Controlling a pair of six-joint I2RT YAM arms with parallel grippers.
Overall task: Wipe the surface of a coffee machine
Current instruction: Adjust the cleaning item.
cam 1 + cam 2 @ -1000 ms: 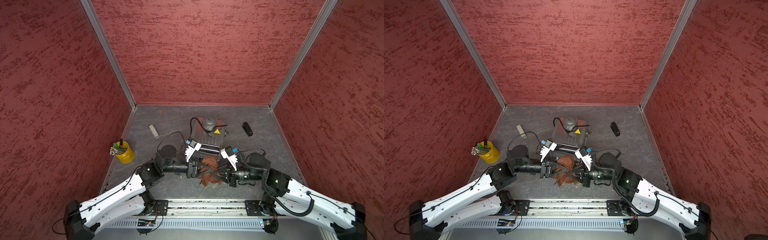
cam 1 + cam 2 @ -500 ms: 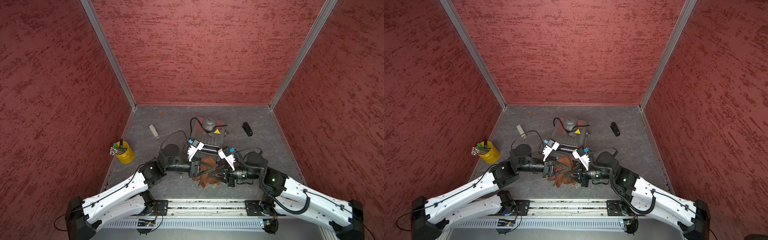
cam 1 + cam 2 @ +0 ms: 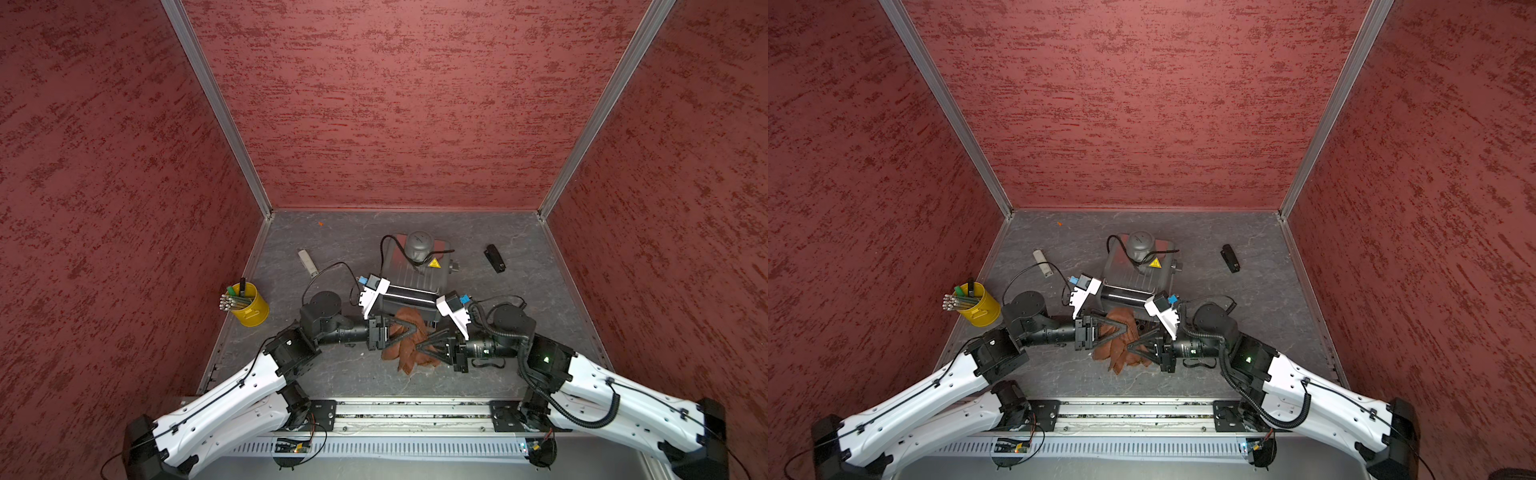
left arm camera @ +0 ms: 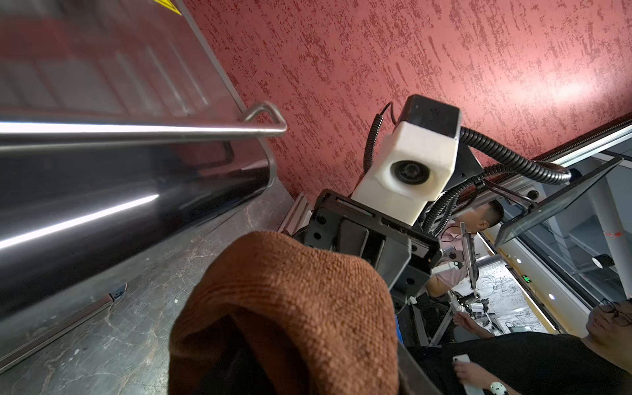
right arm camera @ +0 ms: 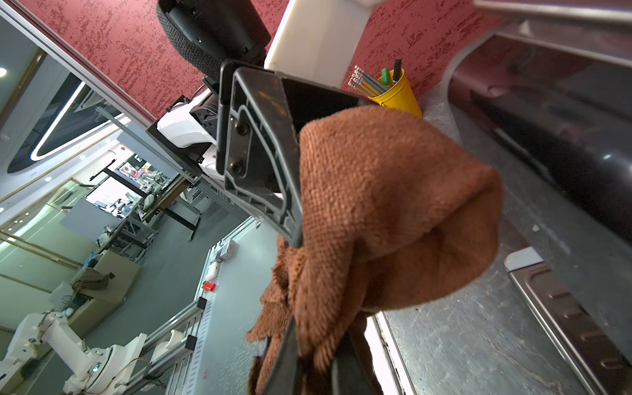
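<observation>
The coffee machine (image 3: 415,272) (image 3: 1138,270), a grey box with a dome on top and a yellow sticker, stands mid-table. Its dark front (image 4: 102,178) (image 5: 554,119) faces my arms. A brown cloth (image 3: 409,338) (image 3: 1119,338) (image 4: 290,307) (image 5: 376,205) hangs bunched just in front of it, off the machine. My right gripper (image 3: 417,345) (image 3: 1128,345) (image 5: 316,355) is shut on the cloth's lower folds. My left gripper (image 3: 415,329) (image 3: 1125,327) reaches in from the opposite side, and the cloth drapes over its jaws and hides them.
A yellow cup of sticks (image 3: 251,307) (image 3: 978,307) stands at the left edge. A small white object (image 3: 307,262) and a black one (image 3: 494,258) lie either side of the machine. A metal tray (image 5: 564,307) lies on the floor by the machine's front. Red walls enclose three sides.
The left gripper has shifted slightly toward the machine's front, while the right one has barely moved. The cloth stays bunched between them.
</observation>
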